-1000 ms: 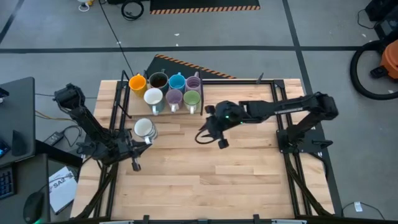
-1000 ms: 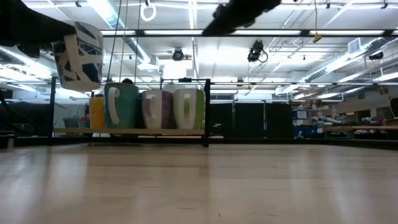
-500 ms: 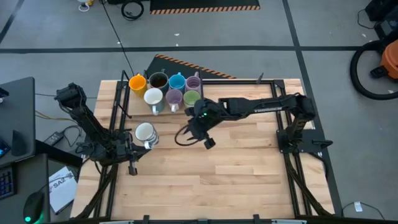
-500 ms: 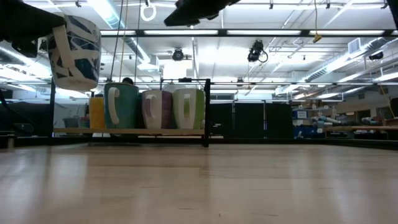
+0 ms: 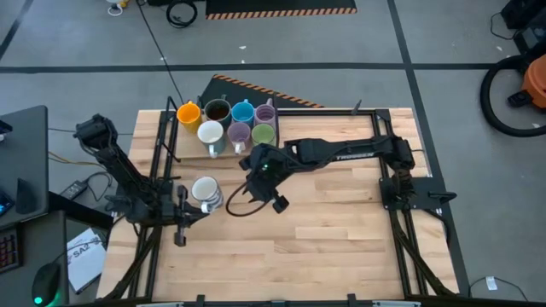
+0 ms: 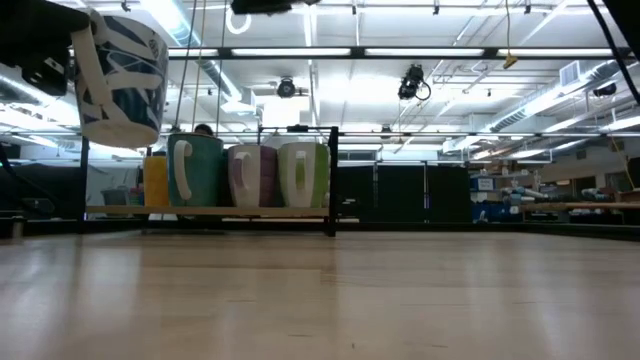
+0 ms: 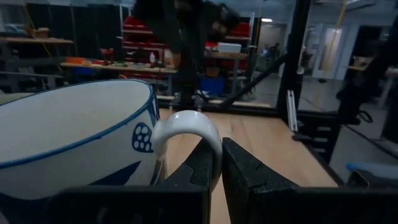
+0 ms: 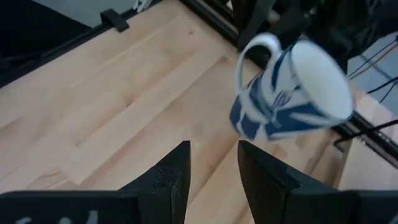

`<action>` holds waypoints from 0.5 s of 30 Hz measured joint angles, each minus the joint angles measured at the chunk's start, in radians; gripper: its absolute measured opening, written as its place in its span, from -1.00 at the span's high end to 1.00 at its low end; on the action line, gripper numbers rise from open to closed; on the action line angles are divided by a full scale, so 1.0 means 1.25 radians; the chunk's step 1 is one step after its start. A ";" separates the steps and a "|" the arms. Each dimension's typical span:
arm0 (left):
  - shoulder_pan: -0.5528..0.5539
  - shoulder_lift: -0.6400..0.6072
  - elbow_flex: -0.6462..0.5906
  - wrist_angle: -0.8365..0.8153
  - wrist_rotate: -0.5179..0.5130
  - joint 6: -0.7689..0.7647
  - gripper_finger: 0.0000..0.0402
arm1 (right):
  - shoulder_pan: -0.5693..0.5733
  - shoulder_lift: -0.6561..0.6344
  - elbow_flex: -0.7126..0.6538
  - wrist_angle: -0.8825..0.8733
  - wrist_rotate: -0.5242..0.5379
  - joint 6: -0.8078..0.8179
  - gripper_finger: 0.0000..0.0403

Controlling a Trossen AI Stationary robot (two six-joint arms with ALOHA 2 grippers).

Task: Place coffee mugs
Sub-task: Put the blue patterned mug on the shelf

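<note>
1. High view: the left end effector point(image 5: 194, 207) grips a white mug with blue pattern point(image 5: 206, 193) by its handle, lifted above the desk point(image 5: 341, 230) near its left edge.
2. The right end effector point(image 5: 253, 188) hangs just beside that mug, fingers parted, empty.
3. Seven mugs point(image 5: 227, 124) stand clustered at the desk's far edge.

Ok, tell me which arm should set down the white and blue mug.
Left. The left gripper already pinches the handle of the white and blue mug, held above the table. The right gripper is open beside it, gripping nothing.
</note>
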 joint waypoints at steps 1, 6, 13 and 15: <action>0.007 0.000 0.001 -0.014 0.012 -0.011 0.89 | 0.004 0.000 0.003 0.001 0.000 0.001 0.31; 0.030 0.000 0.030 -0.074 0.014 -0.003 0.89 | 0.009 0.000 0.003 0.026 0.003 0.042 0.31; 0.047 -0.001 0.066 -0.100 0.008 0.086 0.89 | -0.003 -0.007 0.003 -0.003 0.114 0.122 0.32; 0.058 -0.001 0.072 -0.132 0.007 0.084 0.89 | -0.002 -0.017 0.003 -0.018 0.136 0.127 0.32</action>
